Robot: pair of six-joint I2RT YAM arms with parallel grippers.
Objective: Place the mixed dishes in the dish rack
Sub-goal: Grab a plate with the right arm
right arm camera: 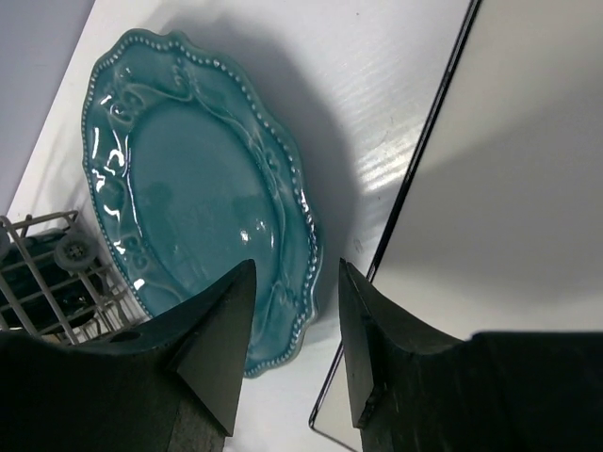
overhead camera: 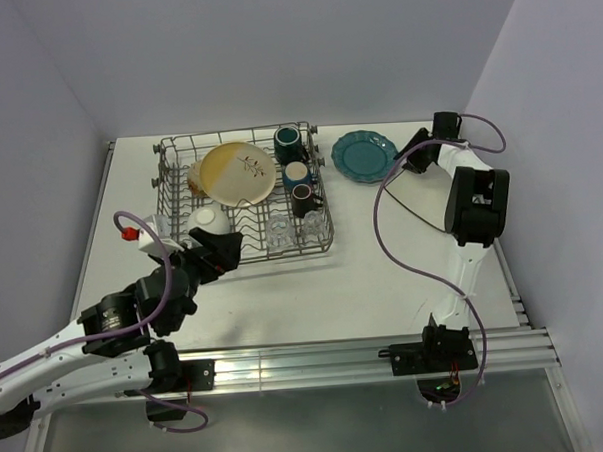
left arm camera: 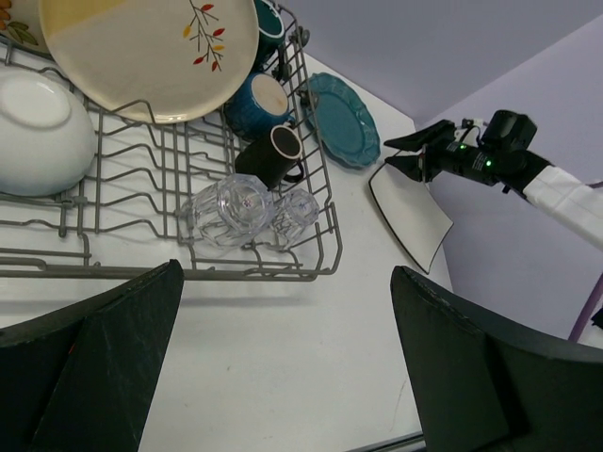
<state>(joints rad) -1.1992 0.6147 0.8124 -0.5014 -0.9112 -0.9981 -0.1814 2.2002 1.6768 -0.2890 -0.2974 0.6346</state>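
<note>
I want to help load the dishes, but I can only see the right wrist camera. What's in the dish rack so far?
Observer: A yellow-cream plate with a leaf sprig is standing in the dish rack.
Operator: Any cups?
Observer: Three mugs sit in a line along its right side, with clear glasses in front of them.
Operator: Where's the other hand?
Observer: The left hand is just in front of the rack, wide open and holding nothing.
</note>
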